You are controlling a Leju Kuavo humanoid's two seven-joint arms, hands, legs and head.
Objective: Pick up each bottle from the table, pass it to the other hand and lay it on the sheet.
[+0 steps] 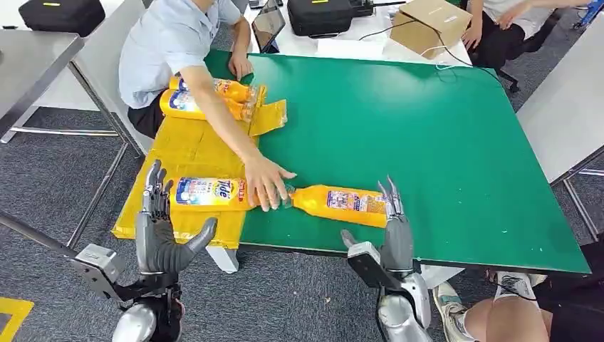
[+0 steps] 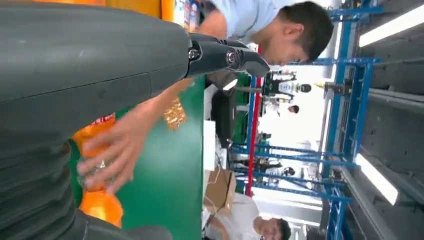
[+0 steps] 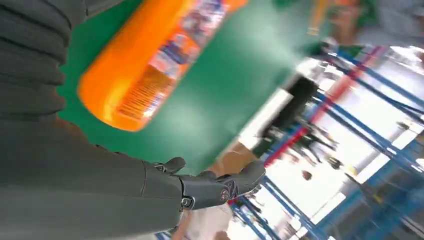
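Nearest, the robot's left hand (image 1: pixel 162 235) and right hand (image 1: pixel 394 235) hover empty, fingers spread. An orange plastic detergent bottle (image 1: pixel 340 204) lies on the green table (image 1: pixel 427 128); a person's hand (image 1: pixel 267 184) touches its cap. Another orange bottle (image 1: pixel 210 193) lies on the yellow sheet (image 1: pixel 186 146).

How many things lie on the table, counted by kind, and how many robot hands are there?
Orange bottles: 4 (two at the far end of the sheet, one near the left robot hand, one on the green table)
Yellow sheet: 1
Robot hands: 2 (left, right)
Total: 7
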